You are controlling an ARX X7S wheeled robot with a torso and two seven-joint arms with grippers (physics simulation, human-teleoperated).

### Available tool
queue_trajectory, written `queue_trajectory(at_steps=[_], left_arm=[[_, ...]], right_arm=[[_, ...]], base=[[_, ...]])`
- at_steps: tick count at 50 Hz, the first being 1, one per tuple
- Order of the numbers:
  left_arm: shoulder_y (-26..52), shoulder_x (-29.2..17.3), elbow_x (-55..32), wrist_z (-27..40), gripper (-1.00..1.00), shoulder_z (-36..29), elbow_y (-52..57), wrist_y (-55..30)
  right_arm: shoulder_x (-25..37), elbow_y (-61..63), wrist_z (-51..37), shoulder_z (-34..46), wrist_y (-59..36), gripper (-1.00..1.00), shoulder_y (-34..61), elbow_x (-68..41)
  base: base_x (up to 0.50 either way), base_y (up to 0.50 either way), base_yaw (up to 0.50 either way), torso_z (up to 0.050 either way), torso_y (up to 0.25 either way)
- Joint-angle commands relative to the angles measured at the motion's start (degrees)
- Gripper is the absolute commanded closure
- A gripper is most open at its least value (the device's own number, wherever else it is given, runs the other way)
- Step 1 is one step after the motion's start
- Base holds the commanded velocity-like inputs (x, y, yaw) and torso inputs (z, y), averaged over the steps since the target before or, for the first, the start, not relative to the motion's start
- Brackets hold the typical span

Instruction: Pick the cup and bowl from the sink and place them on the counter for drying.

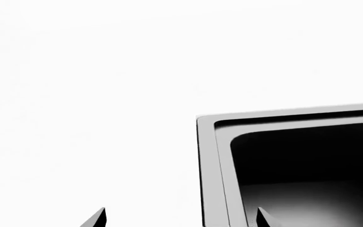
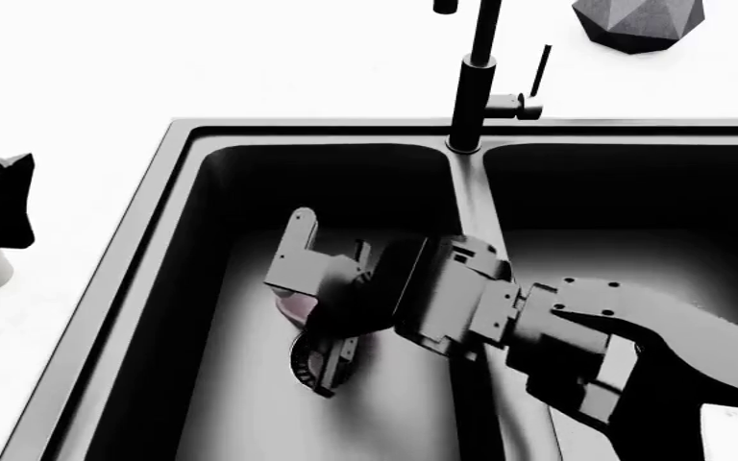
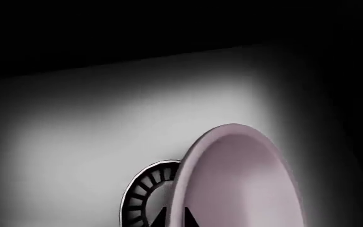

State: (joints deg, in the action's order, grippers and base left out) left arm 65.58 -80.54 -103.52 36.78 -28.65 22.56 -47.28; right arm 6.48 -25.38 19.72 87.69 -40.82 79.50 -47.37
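I'm seeing bright, even light washing out everything pale, while a dark grey faceted planter [image 2: 638, 23] is sitting behind a tall black faucet [image 2: 477, 79].

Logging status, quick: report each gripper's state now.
Left gripper: open, holding nothing.
Right gripper: shut on the bowl.

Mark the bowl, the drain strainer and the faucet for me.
bowl [image 3: 241, 177]: right wrist view, on its pink inner surface.
drain strainer [image 3: 145, 187]: right wrist view, on its slotted ring.
faucet [image 2: 479, 67]: head view, on its upright stem.
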Motion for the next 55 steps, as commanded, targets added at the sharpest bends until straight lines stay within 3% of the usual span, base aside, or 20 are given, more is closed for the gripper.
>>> queue_trajectory(at_steps=[1,13,22,26,32,36,37,45,55], left_arm=[[0.6,0.8,-0.5,0.7,-1.00,0.3,0.3,-0.5],[2.2,2.0,-0.9,0.4,-1.00,0.9,0.4,-2.1],[3.3,3.0,-2.8,0.6,-1.00,1.0,-0.1,-3.2],[4.6,4.4,-4.1,2.2,-1.00,1.0,-0.6,-3.7],[11.5,8.3,-2.0,1.6,-1.00,-0.6,-2.3,-11.9],[12.0,12.3,-12.8,5.0,-1.00,-2.3,-4.7,-11.0],[12.8,13.6,-11.4,2.7,-1.00,-2.4,-3.2,-12.7],[14.5,20.7,-10.4,3.8,-1.00,-6.8,-6.6,-15.6],[15.6,22.0,-10.9,3.7,-1.00,-7.4,-8.8,-15.7]], right_arm=[[4.1,14.2,-2.7,4.0,0.2,1.00,4.0,4.5],[8.2,30.6,-4.5,14.6,0.3,1.00,12.8,17.0],[9.7,40.8,-8.0,23.5,-6.6,1.00,20.3,25.8],[10.4,43.2,-9.6,23.4,-9.6,1.00,20.3,25.6],[11.8,46.6,-12.4,23.6,-12.9,1.00,20.7,26.5],[12.5,48.8,-14.4,23.7,-14.4,1.00,21.2,27.6],[12.5,49.2,-14.8,23.9,-14.9,1.00,21.6,28.1],[14.9,53.6,-17.4,21.1,-14.9,1.00,25.5,30.1],[19.5,62.2,-20.1,20.5,-18.1,1.00,28.5,31.5]], base=[[0.00,0.00,0.00,0.000,0.000],[0.00,0.00,0.00,0.000,0.000],[0.00,0.00,0.00,0.000,0.000],[0.00,0.00,0.00,0.000,0.000],[0.00,0.00,0.00,0.000,0.002],[0.00,0.00,0.00,0.000,0.000],[0.00,0.00,0.00,0.000,0.000],[0.00,0.00,0.00,0.000,0.000],[0.00,0.00,0.00,0.000,0.000]])
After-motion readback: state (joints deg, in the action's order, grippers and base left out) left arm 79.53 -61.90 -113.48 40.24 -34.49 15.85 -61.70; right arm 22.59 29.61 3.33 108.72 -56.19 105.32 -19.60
